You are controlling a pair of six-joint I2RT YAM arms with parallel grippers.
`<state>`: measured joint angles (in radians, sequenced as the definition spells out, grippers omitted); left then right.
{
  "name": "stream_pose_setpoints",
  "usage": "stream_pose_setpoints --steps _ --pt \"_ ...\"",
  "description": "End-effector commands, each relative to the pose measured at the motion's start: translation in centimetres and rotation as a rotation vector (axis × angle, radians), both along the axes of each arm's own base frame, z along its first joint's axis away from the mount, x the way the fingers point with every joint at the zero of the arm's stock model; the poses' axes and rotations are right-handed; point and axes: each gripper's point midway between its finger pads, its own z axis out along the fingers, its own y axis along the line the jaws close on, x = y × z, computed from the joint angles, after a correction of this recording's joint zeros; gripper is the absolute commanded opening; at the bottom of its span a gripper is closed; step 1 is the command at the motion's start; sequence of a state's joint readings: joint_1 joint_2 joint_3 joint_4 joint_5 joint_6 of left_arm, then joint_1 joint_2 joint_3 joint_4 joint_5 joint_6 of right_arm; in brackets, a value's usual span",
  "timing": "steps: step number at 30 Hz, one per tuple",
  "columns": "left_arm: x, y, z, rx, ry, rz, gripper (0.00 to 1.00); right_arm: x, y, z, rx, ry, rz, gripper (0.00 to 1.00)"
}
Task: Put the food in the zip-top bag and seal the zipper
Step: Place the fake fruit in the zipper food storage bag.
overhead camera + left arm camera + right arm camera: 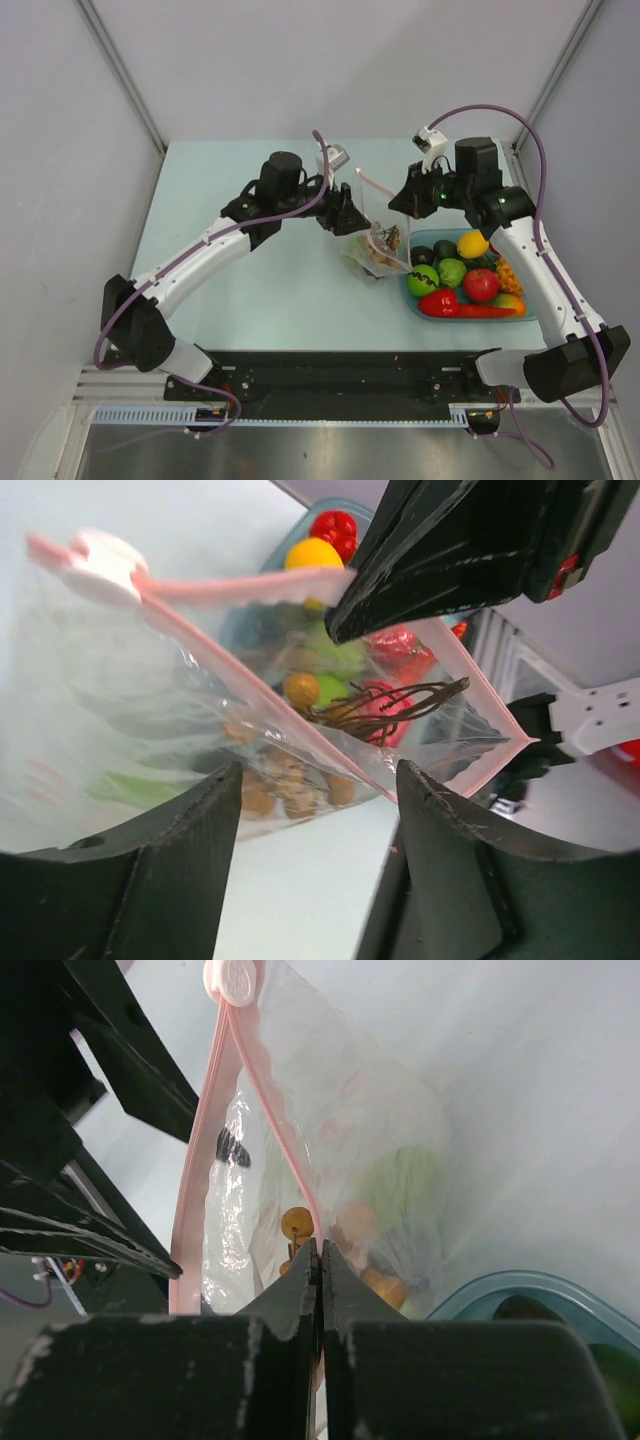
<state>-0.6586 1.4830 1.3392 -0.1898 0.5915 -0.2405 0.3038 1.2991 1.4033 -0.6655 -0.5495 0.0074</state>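
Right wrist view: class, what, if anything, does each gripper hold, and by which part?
The right gripper pinches the zip-top bag by its pink zipper strip at the mouth. The left gripper is open, holding nothing.

The zip-top bag (120, 710) is thin clear plastic, glossy and creased. Its zipper (200, 1160) is a matt pink plastic strip that carries a smooth white plastic slider (100, 565). Right of the bag, the food (481, 284) looks like hard shiny plastic, and it lies in a translucent blue plastic tray (480, 319). Under the bag, the table (270, 290) is pale, smooth and matt. At the bag, the fingers (170, 870) of the left gripper (320, 772) and of the right gripper (321, 1250) are matt black plastic with scuffed edges.
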Motion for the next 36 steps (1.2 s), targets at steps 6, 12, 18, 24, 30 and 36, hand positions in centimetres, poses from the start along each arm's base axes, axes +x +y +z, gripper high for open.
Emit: stream_pose_setpoints --steps 6,12,18,24,30,36 --pt "-2.2 -1.1 0.2 -0.064 0.176 -0.066 0.46 -0.1 1.7 4.1 0.164 -0.047 -0.03 0.0" --pt "-3.4 0.8 2.1 -0.031 0.228 -0.156 0.0 -0.6 1.7 4.5 0.191 -0.042 -0.058 0.0" --pt "-5.7 6.0 6.3 0.01 0.18 -0.164 0.0 -0.7 -0.7 4.3 0.062 -0.046 -0.12 0.0" --pt "-5.5 7.8 4.6 0.105 0.285 -0.085 0.0 -0.7 -1.8 1.1 -0.09 0.002 -0.12 0.0" --pt "-3.5 7.3 4.1 0.081 0.286 -0.027 0.0 -0.2 -1.1 -1.7 -0.127 -0.015 -0.046 0.11" --pt "-0.7 5.7 2.2 0.065 0.33 0.001 0.0 1.9 -2.2 -1.2 -0.153 -0.056 -0.03 0.65"
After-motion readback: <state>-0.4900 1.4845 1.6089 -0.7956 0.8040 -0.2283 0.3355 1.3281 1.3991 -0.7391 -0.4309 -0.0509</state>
